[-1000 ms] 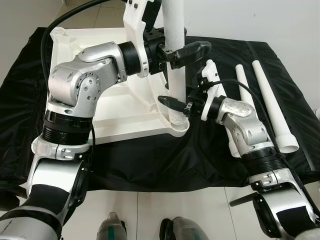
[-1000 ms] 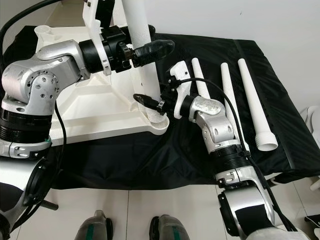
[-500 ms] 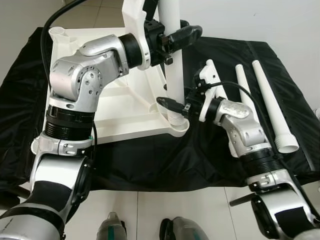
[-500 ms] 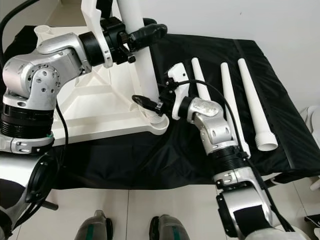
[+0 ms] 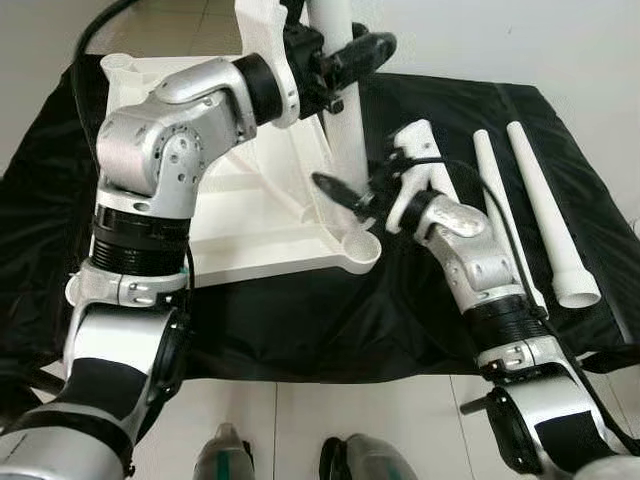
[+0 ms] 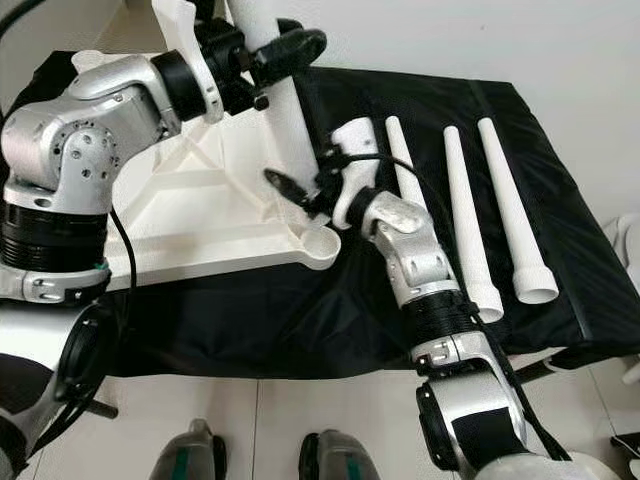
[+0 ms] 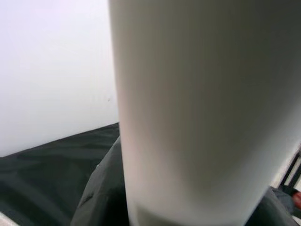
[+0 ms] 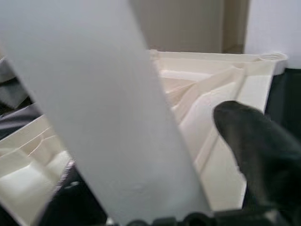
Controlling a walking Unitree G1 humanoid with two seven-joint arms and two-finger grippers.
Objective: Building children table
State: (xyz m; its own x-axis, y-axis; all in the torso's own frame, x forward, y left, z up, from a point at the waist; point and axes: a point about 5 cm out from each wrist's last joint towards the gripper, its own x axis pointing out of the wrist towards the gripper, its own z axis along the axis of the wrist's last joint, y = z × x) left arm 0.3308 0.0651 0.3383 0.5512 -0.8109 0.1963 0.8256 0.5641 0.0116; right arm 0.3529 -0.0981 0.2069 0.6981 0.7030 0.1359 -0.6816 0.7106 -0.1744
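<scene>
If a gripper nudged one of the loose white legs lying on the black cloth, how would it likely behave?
Each loose leg is a round, tapered tube, so it would probably roll, curving towards its narrow end. The black cloth may damp that somewhat. It looks hollow at its wide end, so likely light and stiff, and the smooth plastic might slip in a pinch.

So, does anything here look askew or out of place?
The white leg the left pincer holds leans instead of standing straight over the corner socket of the upturned tabletop. Its lower end looks lifted clear of that socket. The left pincer grips high, the right pincer is open low by the leg. Three spare legs lie tidy on the black cloth.
</scene>
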